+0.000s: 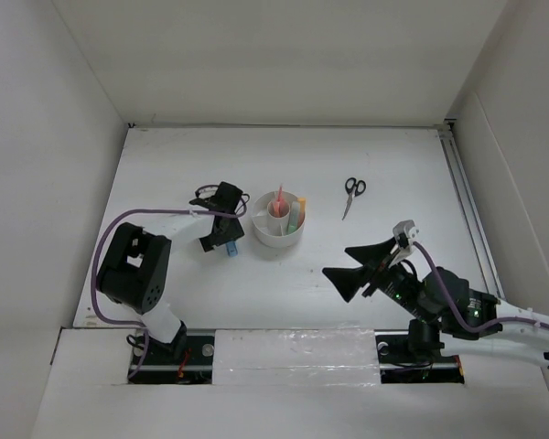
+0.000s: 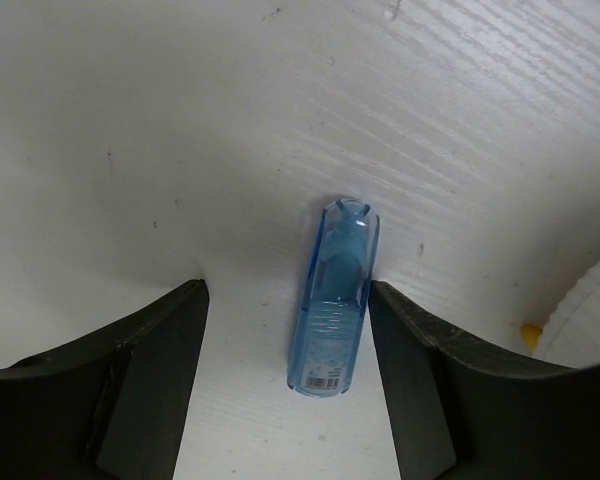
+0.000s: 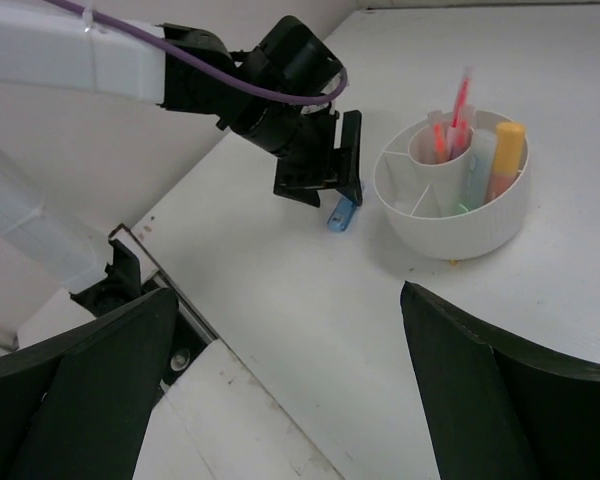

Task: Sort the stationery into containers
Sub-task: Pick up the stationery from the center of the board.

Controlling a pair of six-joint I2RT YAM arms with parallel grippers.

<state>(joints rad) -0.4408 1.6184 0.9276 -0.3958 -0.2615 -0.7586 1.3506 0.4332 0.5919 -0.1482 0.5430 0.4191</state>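
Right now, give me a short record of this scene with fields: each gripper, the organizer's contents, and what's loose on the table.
Left gripper: open, jaws astride the blue marker lying on the table
Right gripper: open, holding nothing
Organizer: pink pens in centre cup, orange-yellow marker in an outer compartment
Loose on table: blue marker, scissors

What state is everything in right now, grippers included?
Left gripper: open, fingers either side of the blue marker.
Blue marker: lying on the table, not lifted.
Right gripper: open, empty.
Organizer: upright, partly filled.
Pink pens: standing in the organizer's middle.
Orange marker: standing in the organizer's outer ring.
Scissors: lying on the table, blades together.
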